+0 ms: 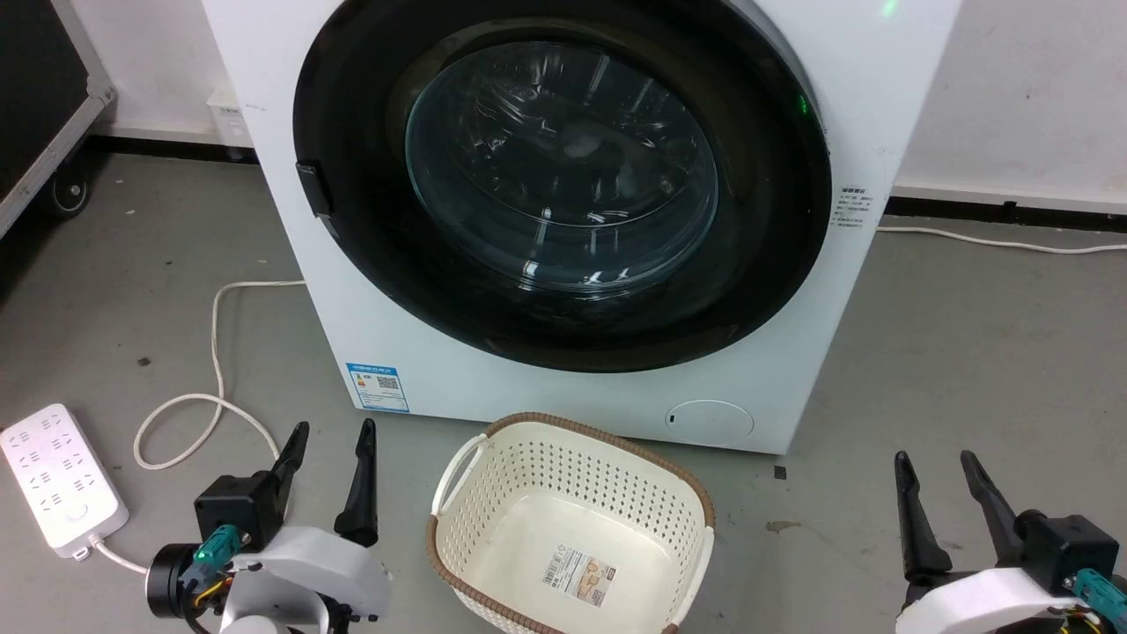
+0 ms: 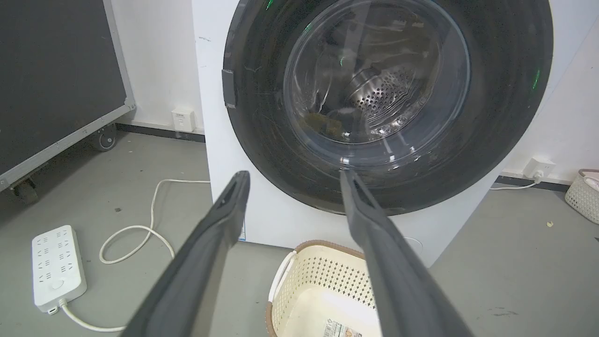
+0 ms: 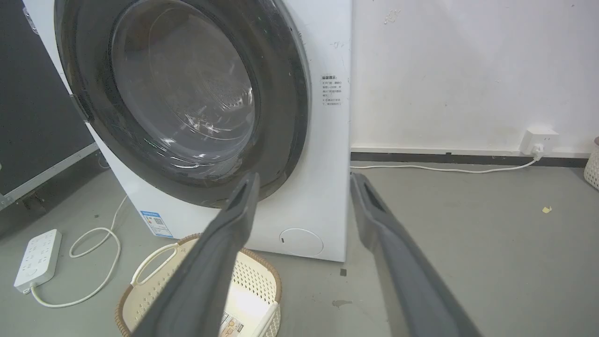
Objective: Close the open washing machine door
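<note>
Our left gripper [image 1: 335, 425] sits low at the left of the head view, its two dark fingers [image 1: 358, 493] spread apart with nothing between them. In the left wrist view the same gripper [image 2: 294, 173] points its tips toward the lower rim of the washing machine door [image 2: 388, 103], well short of it. Our right gripper [image 1: 933, 455] sits low at the right, its fingers [image 1: 916, 519] likewise parted and holding nothing. From its own wrist, the right gripper [image 3: 304, 175] frames the machine's lower right corner and the grey floor [image 3: 468, 234]. Between the two grippers a cream perforated basket [image 1: 563, 475] with a brown rim stands on the floor, just in front of the washing machine [image 1: 546, 396], with a label on its bottom. Behind the basket we see the washing machine door [image 1: 563, 176] lying flat against the white front. Its wide glossy black rim circles the bulging glass, and a small dark tab [image 1: 314, 187] sits on its left edge. Through the glass the perforated steel drum [image 2: 383, 93] shows. A blue sticker [image 1: 378, 387] marks the lower left of the front and a round flap [image 1: 709, 421] the lower right. Left of the machine, a white cable [image 1: 216, 352] loops across the floor beside a white power strip [image 1: 57, 480].
</note>
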`<state>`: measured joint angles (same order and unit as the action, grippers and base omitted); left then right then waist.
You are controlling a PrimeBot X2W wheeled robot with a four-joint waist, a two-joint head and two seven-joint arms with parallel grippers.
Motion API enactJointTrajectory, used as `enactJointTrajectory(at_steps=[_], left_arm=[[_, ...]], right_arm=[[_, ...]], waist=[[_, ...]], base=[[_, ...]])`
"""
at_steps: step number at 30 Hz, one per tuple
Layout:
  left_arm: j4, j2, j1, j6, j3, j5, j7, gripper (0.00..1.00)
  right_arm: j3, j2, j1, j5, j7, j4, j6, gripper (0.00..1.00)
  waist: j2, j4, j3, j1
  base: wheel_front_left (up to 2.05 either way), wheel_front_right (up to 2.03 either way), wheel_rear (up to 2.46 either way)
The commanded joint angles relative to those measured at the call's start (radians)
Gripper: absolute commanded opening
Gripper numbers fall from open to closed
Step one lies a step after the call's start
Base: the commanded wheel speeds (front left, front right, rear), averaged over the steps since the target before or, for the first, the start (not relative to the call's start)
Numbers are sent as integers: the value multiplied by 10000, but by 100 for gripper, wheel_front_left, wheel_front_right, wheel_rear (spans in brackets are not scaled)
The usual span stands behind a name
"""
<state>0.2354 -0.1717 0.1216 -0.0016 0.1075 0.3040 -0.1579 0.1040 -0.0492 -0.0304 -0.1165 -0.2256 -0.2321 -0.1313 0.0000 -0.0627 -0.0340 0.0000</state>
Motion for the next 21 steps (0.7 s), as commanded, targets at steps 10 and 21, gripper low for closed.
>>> enactJointTrajectory(at_steps=[10, 21], left_arm=[[88, 2, 56, 40, 73, 147, -105, 100], [61, 45, -16, 21, 58, -14, -5, 0]], right_arm=[[16, -11, 64, -98, -49, -20, 6, 100], [8, 2, 7, -53, 57, 63, 0, 0]], waist=[[0, -76, -1, 0], [0, -54, 14, 0]], base=[[0, 0, 0], [0, 0, 0]])
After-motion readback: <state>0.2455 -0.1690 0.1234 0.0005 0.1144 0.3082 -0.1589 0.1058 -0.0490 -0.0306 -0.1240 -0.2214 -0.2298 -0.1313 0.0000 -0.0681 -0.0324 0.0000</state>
